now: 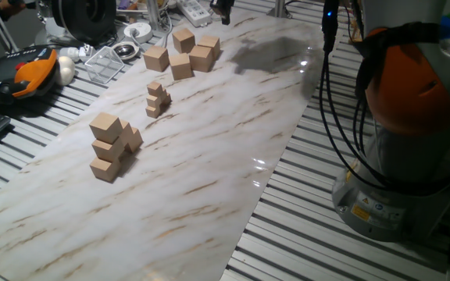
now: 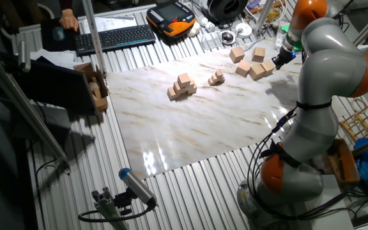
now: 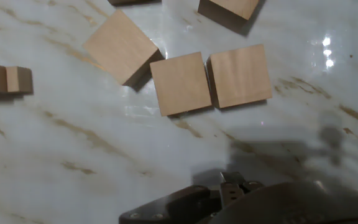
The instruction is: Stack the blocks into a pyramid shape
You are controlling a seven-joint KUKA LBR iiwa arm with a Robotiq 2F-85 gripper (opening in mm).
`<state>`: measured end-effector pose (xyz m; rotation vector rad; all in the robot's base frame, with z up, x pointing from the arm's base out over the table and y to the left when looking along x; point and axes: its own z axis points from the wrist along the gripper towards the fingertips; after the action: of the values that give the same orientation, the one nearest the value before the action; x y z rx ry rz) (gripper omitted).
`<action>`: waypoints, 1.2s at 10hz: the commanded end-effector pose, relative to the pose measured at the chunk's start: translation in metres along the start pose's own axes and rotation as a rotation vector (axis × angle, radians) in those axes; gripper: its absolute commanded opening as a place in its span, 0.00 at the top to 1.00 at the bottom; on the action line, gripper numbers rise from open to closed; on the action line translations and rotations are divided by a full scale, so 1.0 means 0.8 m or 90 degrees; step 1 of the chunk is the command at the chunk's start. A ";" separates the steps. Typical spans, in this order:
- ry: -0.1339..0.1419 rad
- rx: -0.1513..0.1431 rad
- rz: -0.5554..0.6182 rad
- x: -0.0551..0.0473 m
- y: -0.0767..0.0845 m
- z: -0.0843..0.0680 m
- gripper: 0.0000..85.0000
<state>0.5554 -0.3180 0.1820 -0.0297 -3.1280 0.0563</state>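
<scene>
The light-tan wooden cubes (image 1: pixel 181 51) lie loose in a cluster at the far end of the white marbled tabletop (image 1: pixel 209 179), five of them, some touching side by side. In the hand view two of them (image 3: pixel 210 81) sit flush against each other, a third (image 3: pixel 122 46) tilted just beside. Nearer the middle stands a stepped pile of tan cubes (image 1: pixel 112 147), narrowing to one on top. Between pile and cluster sits a heap of much smaller tan cubes (image 1: pixel 157 99). The pincer (image 2: pixel 285 52) hovers above the cluster, holding nothing; how wide it stands I cannot tell.
</scene>
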 end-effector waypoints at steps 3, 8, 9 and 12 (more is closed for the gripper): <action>-0.029 0.021 -0.002 -0.001 0.001 0.003 1.00; -0.018 0.016 0.030 -0.001 0.001 0.003 1.00; -0.009 0.009 0.044 -0.001 0.001 0.003 1.00; -0.047 0.027 0.048 -0.001 0.001 0.003 1.00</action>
<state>0.5562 -0.3168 0.1797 -0.1413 -3.1972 0.1247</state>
